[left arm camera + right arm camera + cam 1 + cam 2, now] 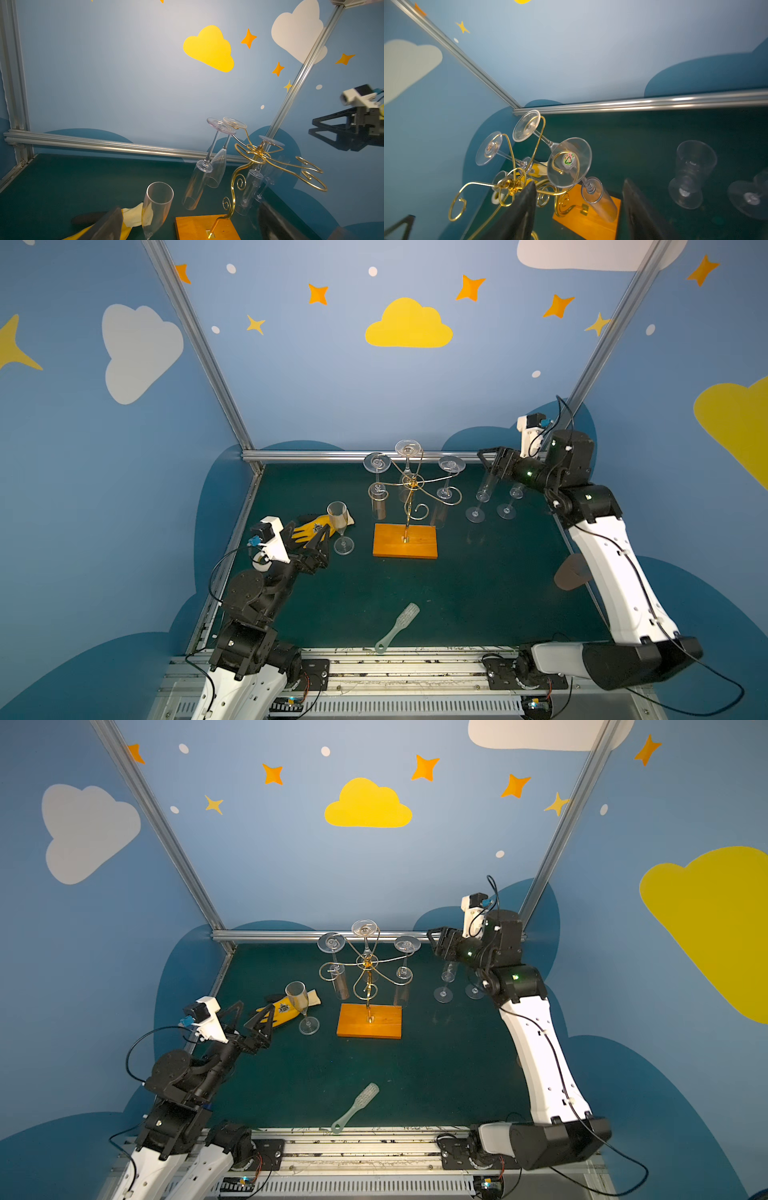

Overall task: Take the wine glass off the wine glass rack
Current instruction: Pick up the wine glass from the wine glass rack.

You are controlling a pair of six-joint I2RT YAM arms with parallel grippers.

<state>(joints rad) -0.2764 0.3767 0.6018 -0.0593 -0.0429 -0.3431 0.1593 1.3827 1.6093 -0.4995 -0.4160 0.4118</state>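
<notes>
Gold rack (508, 184) part-hid behind R claw (579, 182); it, L claw (254, 1007) both spread, empty.

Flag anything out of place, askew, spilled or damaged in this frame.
Nothing is toppled or broken. Two stray items stand out: a yellow glove lying beside the upright flute near the left gripper, and a translucent brush lying on the mat near the front edge.
</notes>
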